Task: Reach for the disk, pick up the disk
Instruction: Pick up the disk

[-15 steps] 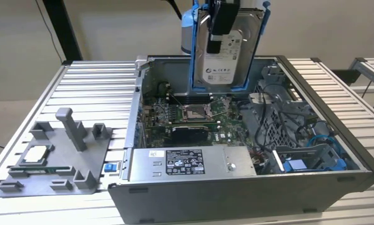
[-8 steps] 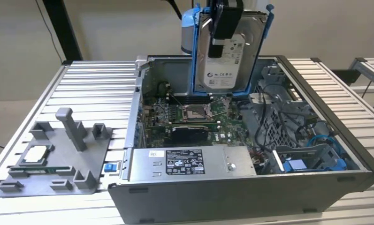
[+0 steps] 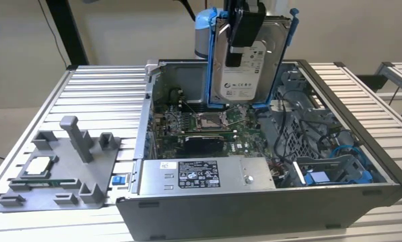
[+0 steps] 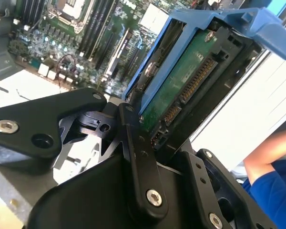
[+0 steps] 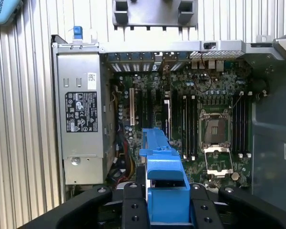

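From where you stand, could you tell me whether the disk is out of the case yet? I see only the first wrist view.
Observer: Yes. In the exterior view the disk hangs upright above the open case, held by the gripper.
Operator: Thank you. Which face of it shows there?
Observer: The labelled face, with blue rails on both sides.
Operator: And the other face?
Observer: In the second wrist view its green circuit board shows, next to the black fingers.
Operator: Is anyone near?
Observer: A blue sleeve shows at the edge of that view.
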Tool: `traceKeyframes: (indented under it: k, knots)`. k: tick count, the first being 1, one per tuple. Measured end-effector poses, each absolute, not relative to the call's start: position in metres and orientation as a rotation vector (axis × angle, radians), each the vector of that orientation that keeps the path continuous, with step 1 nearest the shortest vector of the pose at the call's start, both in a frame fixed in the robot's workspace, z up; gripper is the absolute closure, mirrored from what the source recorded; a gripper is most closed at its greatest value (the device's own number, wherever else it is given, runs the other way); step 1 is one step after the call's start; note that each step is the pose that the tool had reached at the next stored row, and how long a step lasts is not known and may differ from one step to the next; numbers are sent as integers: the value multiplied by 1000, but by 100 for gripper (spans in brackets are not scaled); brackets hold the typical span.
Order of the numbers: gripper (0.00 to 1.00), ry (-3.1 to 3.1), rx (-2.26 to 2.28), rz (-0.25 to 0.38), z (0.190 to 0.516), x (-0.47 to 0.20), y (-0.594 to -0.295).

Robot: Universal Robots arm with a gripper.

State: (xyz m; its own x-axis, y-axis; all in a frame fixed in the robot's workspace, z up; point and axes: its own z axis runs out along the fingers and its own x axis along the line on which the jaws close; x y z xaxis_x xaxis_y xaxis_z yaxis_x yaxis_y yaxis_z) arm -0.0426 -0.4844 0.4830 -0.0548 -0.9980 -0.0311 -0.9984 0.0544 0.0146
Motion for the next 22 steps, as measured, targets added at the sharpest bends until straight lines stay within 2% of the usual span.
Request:
traceKeyframes:
  k: [22]
  knots:
    - [100,2272,-2151,50,481,-42,-525]
